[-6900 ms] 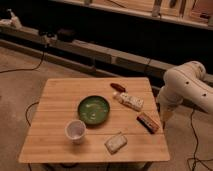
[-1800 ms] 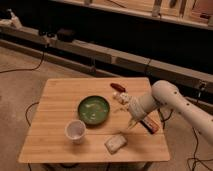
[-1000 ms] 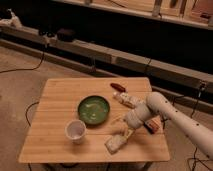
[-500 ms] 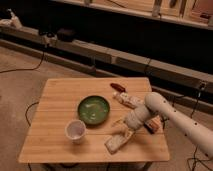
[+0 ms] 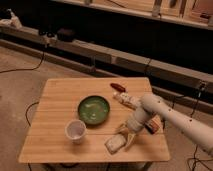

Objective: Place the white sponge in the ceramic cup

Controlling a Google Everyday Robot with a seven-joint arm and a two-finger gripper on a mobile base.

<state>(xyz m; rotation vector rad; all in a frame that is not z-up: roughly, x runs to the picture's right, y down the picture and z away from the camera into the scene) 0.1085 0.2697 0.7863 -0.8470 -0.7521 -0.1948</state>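
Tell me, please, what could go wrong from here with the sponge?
The end effector sits at the sponge, which lies near the front edge of the table; a nudge might push it off. The cup is small, so the drop could miss or tip it.

— Looking white all along the arm (image 5: 170,117)?
— Gleaming white, yes; running thick and tube-like, bulging at the joints, carrying small dark dots.
— Ending how?
— Narrowing into a pale gripper (image 5: 126,137), hanging low over the table (image 5: 55,100) front.
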